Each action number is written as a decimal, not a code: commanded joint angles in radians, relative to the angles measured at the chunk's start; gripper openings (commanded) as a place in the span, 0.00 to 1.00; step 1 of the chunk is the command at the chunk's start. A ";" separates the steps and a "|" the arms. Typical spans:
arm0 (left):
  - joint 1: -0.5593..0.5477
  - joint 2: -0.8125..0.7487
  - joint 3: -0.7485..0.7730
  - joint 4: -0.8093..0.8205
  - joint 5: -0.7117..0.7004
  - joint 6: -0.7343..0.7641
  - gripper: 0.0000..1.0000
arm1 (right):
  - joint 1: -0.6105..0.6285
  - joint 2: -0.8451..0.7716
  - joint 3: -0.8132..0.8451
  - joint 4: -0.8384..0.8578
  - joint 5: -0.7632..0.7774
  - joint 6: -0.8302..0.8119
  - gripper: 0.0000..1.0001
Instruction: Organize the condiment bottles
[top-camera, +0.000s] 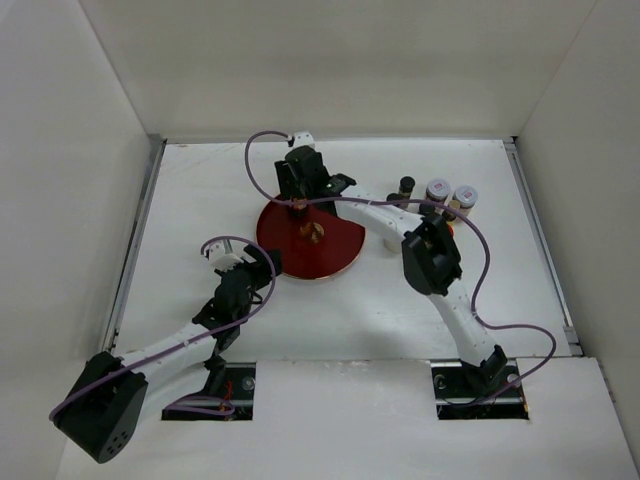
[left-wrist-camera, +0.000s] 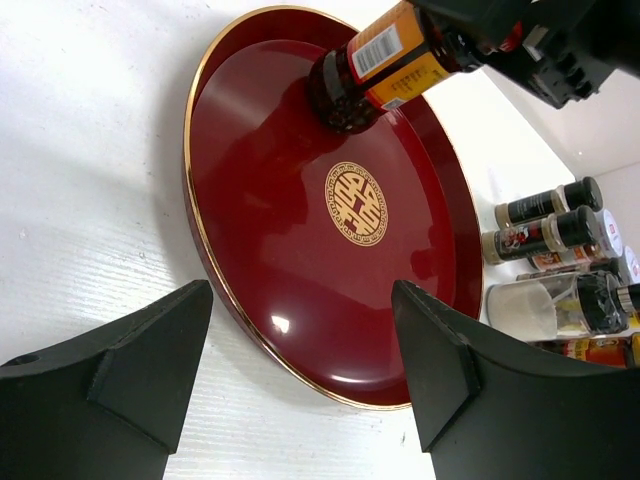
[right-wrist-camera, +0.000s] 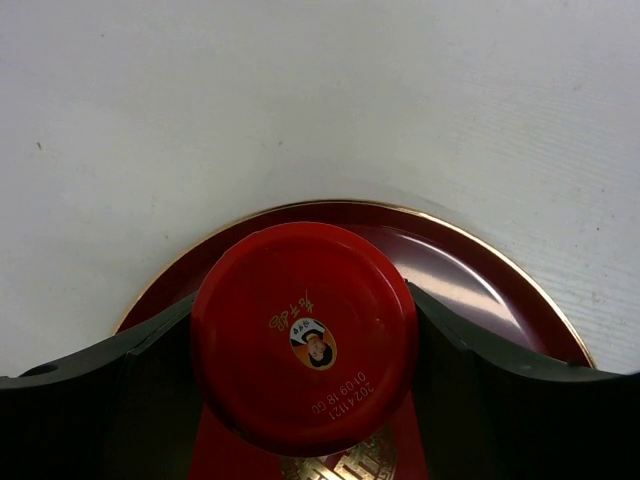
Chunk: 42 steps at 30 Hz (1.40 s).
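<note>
The red-capped jar (left-wrist-camera: 385, 58) is found at the far edge of the round red tray (left-wrist-camera: 262, 200), its base at or just above the lacquered surface; whether it is fully set down cannot be told. It is clamped at the cap between the two fingers of the right gripper (right-wrist-camera: 303, 310), which are pressed against opposite sides of the lid. The jar is judged to be glass: stiff, smooth, breakable, and fairly heavy for its size if the dark contents fill it. A hold on the wide cap or just under it is judged safest, since the labelled body is likely slippery, and a gentle set-down is called for on the glossy tray, where sliding is possible. No other bottle is seen on the tray. Near its right side, on the white table (top-camera: 200, 200), the remaining bottles are grouped closely: slim black-capped bottles (left-wrist-camera: 548, 205), a white-bodied bottle (left-wrist-camera: 545, 308) and pale-lidded jars (top-camera: 437, 189). The left gripper (left-wrist-camera: 300, 300) is held low by the near rim of the tray, jaws wide apart with nothing between them.
</note>
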 joint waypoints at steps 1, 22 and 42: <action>-0.007 -0.008 -0.006 0.047 0.002 -0.009 0.72 | 0.015 -0.033 0.090 0.145 0.044 -0.004 0.55; -0.007 -0.010 -0.005 0.047 0.004 -0.004 0.72 | 0.031 -0.441 -0.367 0.358 0.021 0.051 0.96; -0.025 0.064 0.011 0.085 0.022 -0.009 0.72 | -0.192 -1.159 -1.159 0.061 0.162 0.108 0.74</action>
